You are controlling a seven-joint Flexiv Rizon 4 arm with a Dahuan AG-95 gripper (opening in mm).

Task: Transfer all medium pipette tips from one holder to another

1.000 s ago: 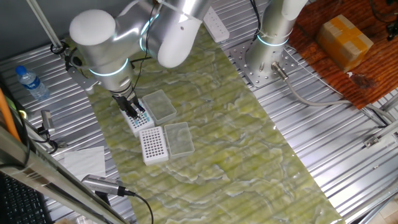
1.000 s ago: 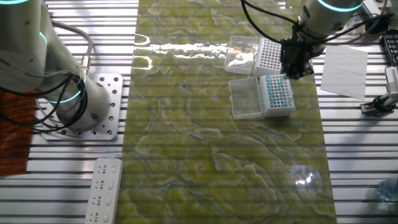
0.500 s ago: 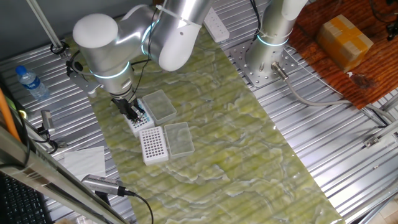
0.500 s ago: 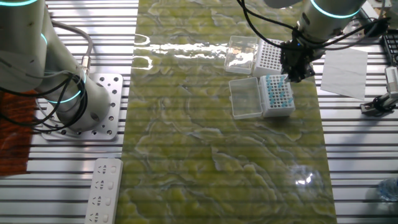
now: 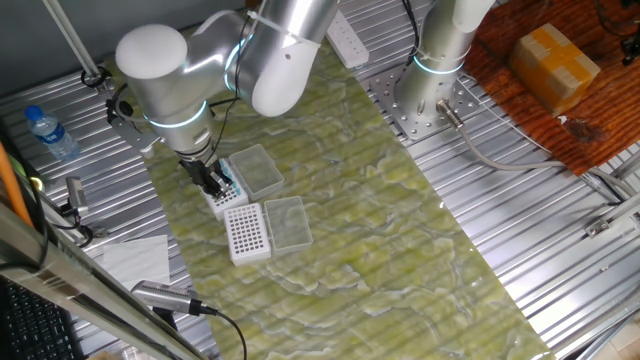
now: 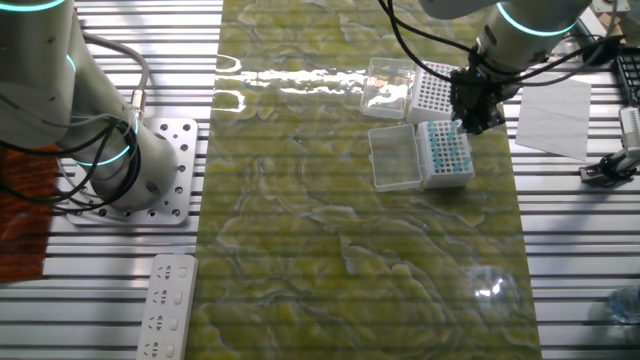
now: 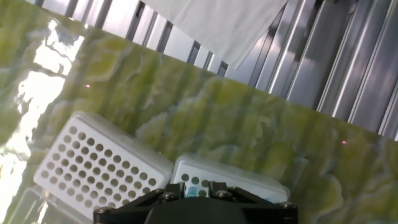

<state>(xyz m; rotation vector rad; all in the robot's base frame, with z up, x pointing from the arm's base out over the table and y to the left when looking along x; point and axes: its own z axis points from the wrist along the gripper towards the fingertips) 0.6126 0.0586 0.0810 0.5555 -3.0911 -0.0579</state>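
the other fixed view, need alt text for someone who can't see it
A robot arm's gripper hangs over a white holder partly filled with blue pipette tips on a green marbled mat. Beside it sits a second white holder with bare holes, each with a clear lid open alongside. Whether the jaws are open is not visible.

Even, bright overhead lighting in both fixed views; shadows are soft and short. Specular glare streaks the glossy green mat (image 6: 300,200) at upper centre of the other fixed view and along the left edge of the hand view. In the hand view, the gripper (image 7: 198,202) at bottom centre is dark and slightly defocused.
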